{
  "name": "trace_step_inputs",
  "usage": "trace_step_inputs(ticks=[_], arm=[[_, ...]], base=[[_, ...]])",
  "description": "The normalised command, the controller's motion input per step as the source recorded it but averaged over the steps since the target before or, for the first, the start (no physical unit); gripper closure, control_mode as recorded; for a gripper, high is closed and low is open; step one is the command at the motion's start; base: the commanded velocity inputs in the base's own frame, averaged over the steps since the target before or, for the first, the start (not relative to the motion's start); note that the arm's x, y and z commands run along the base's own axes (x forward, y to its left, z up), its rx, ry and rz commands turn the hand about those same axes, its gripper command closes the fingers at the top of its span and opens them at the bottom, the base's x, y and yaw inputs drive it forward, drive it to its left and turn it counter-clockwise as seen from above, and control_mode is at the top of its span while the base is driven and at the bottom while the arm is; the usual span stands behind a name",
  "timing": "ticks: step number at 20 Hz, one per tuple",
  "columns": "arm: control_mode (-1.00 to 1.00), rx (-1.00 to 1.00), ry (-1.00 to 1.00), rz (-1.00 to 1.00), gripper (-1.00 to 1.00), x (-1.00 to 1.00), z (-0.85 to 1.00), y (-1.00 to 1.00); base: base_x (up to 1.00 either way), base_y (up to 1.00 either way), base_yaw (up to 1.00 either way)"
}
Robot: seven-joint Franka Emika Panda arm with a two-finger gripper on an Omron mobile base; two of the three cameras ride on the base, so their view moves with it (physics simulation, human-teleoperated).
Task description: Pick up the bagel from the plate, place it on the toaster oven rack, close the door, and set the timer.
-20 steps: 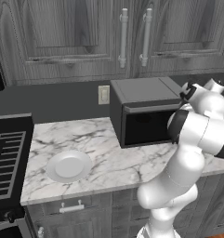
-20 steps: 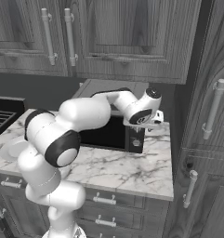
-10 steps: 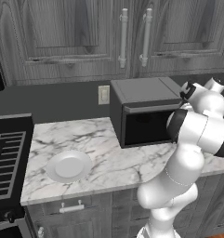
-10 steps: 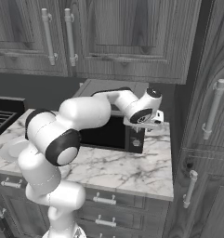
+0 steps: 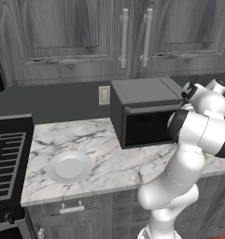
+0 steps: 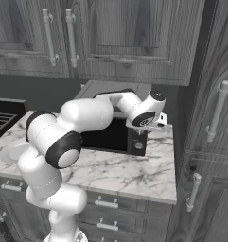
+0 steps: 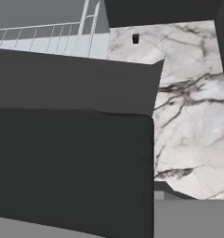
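Nothing moved; hand (image 6: 155, 124) at door's (image 5: 149, 127) right end.

Grey wood cabinets (image 5: 76, 37), marble counter (image 5: 109, 163)

Arm (image 5: 198, 135): wrist has crept very slightly higher and rightward beside the oven's (image 5: 146, 112) right end over the last second.
Tool (image 6: 155, 124): barely shifted with it.
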Motion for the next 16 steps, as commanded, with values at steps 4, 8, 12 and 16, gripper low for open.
trace_step_inputs(ticks=[4, 8, 12, 16], arm=[[-1.0, 0.11, 0.0, 0.0, 1.0, 0.36, -0.19, -0.36], [-1.0, 0.17, 0.0, 0.0, 1.0, 0.39, -0.14, -0.46], [-1.0, 0.21, 0.0, 0.0, 1.0, 0.34, -0.13, -0.47], [-1.0, 0.19, 0.0, 0.0, 1.0, 0.26, -0.09, -0.47]], base=[[0.0, 0.0, 0.0], [0.0, 0.0, 0.0], [0.0, 0.0, 0.0], [0.0, 0.0, 0.0]])
